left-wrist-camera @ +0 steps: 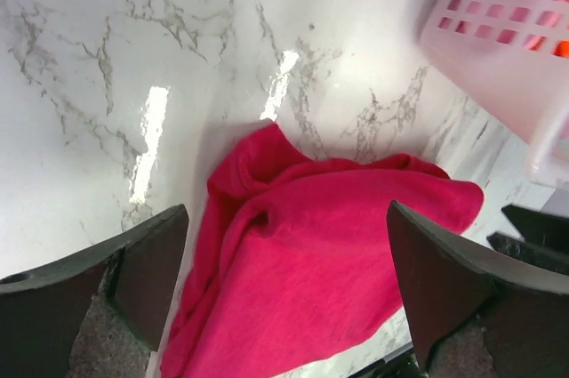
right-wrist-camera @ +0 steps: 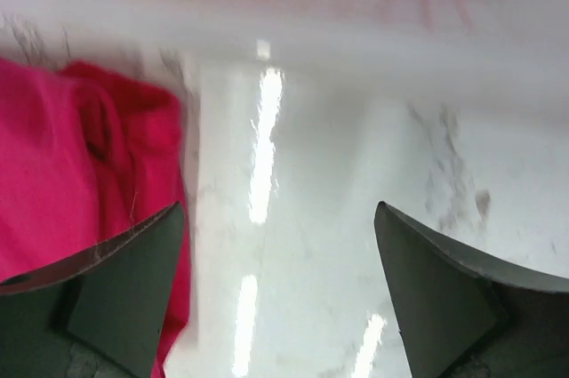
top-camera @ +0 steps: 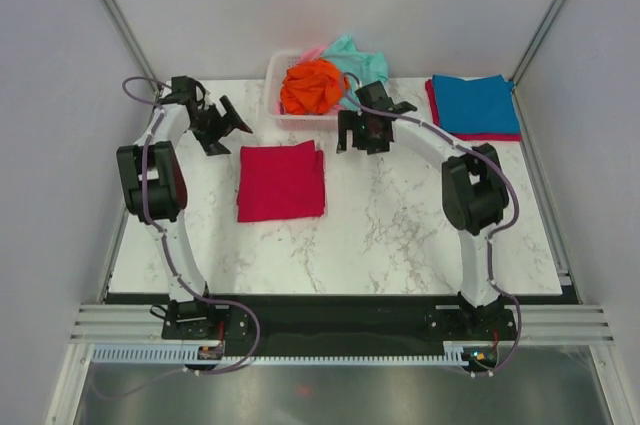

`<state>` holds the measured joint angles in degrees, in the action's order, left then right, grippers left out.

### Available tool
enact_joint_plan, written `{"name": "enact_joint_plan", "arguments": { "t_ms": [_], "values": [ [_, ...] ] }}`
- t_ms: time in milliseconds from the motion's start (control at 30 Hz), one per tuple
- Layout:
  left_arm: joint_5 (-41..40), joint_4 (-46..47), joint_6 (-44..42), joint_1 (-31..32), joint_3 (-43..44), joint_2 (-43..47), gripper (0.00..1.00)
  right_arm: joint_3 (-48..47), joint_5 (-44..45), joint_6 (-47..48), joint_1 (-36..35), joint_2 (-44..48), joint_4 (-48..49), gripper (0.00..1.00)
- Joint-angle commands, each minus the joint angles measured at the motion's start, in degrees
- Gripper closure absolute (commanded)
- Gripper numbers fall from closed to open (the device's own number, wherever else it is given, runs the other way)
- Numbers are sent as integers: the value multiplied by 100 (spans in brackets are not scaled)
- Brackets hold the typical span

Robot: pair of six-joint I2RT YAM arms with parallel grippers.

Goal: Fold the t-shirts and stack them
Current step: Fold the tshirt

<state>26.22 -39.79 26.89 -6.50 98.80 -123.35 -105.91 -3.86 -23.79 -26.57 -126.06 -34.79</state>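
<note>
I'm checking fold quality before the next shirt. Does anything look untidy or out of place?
The red shirt on the table is folded, but its edge nearest the basket is rumpled, not straight. The teal shirt spills over the basket's rim.

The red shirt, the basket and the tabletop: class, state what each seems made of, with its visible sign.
Red shirt: soft matte cloth; it creases and slumps.
Basket: seemingly white plastic; rigid slotted wall.
Tabletop: glossy marble-look surface, grey veins and glare streaks; stone or laminate, cannot tell.

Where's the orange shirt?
Top view: the orange t-shirt is bunched in the white basket at the far middle of the table, beside the teal t-shirt.
</note>
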Motion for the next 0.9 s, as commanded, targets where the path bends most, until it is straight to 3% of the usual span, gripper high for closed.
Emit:
{"name": "enact_joint_plan", "arguments": {
  "t_ms": [0, 33, 167, 300, 333, 500, 667, 767, 800, 867],
  "values": [
    [209, -38, -290, 35, 166, 644, 0, 1183, -175, -142, -68, 1597, 875, 4],
    [208, -11, -264, 35, 0, 915, 0, 1883, -368, -230, -103, 1802, 1373, 2],
    [208, 59, -176, 61, -685, 1810, 0, 3083, -1019, -644, -384, 2366, 2396, 2],
    [252, 278, -202, 140, -1801, 3059, 0, 3550, -1503, -995, -656, 2227, 3012, 2],
    [261, 314, -246, 149, -2334, 3315, 0, 3742, -1582, -1161, -752, 2209, 3248, 6],
    [419, 446, -404, 158, -3761, 5088, 0, 4104, -1478, -1496, -1148, 1998, 3646, 12],
    [358, 472, -579, 158, -4817, 6164, 0, 4219, -1223, -1725, -1456, 1796, 3716, 19],
    [96, 498, -747, 158, -5186, 6525, 0, 4245, -1196, -1760, -1535, 1655, 3725, 38],
    [16, 507, -765, 158, -5257, 6569, 0, 4280, -1170, -1795, -1544, 1637, 3742, 54],
    [32, 595, -694, 158, -5406, 6674, 0, 4438, -1152, -1839, -1597, 1707, 3804, 69]
  ]
}}
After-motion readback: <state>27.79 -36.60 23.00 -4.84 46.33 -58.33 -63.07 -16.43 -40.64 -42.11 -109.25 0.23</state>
